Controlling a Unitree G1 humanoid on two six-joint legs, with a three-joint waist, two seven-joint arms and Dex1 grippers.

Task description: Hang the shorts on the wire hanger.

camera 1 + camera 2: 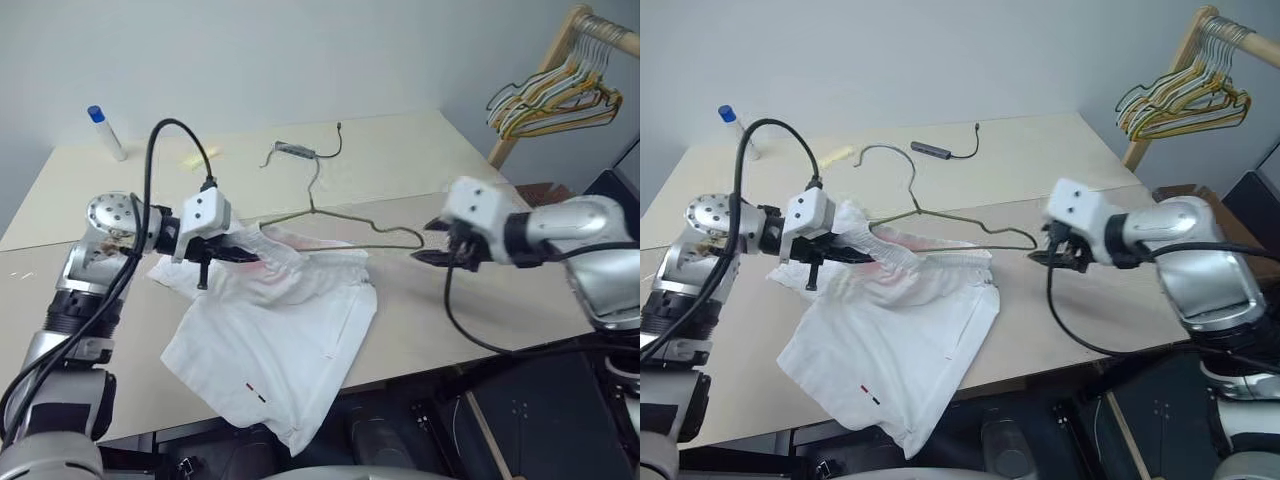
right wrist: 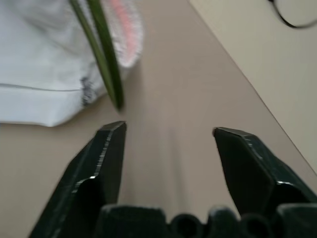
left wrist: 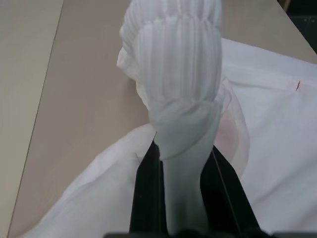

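Shorts lie spread on the table, legs trailing toward the near edge, while the gathered waistband is lifted at the left end by the left gripper, whose fingers are clamped tight on a bunched fold of the elastic. That raised pinch seems meant to keep the waist opening off the table so wire can pass inside it. The hanger is held up off the table with its hook pointing away from the robot and its left end and part of its lower bar inside the waist opening; its right corner sticks out past the cloth. Just beside that corner hovers the right gripper, fingers spread wide and empty, the wire tip lying just ahead of them and apart from them in the right wrist view. Placed so, it looks ready to seize that corner and steer the hanger, though the shorts are not yet hung.
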